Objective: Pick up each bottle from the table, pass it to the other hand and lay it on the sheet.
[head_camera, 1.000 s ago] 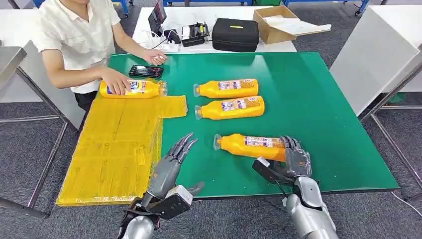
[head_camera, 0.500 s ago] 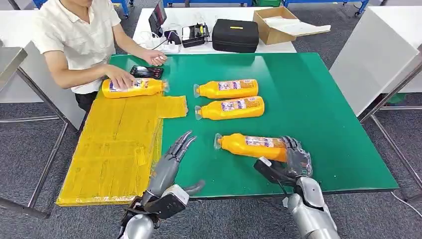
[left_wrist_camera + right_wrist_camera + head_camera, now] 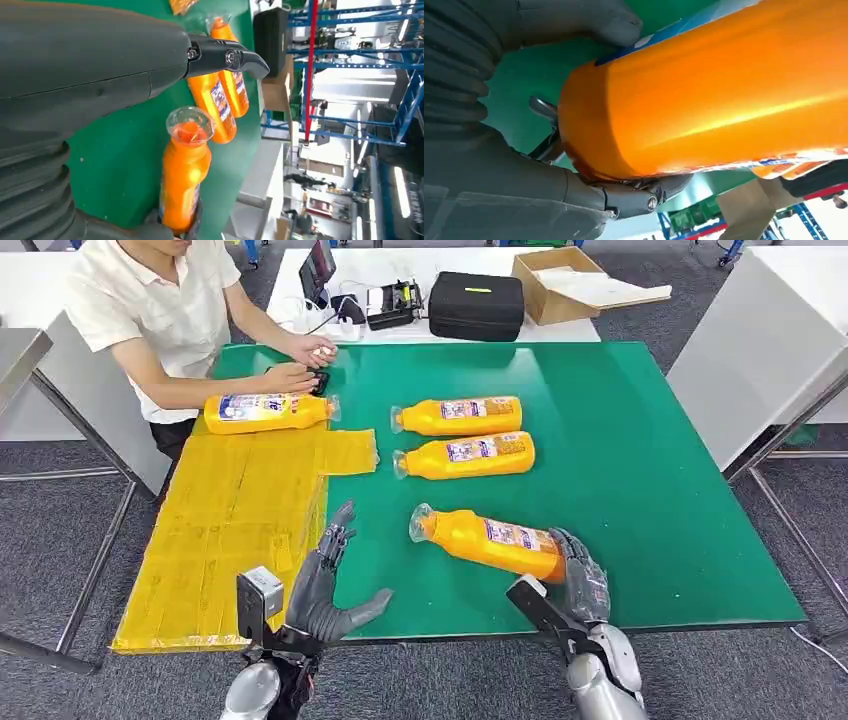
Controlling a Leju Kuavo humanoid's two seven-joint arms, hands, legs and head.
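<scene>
Right hand (image 3: 578, 585) grips something; left hand (image 3: 322, 585) open, fingers spread.

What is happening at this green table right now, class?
The right robot hand grips the base end of the nearest orange bottle, its cap end pointing toward the open left robot hand. Two more bottles lie on the green table. One bottle already lies on the yellow sheet. A person sits at the far corner, hands by a phone.

glossy plastic bottle (image 3: 490, 540), matt green table (image 3: 640, 460)
</scene>
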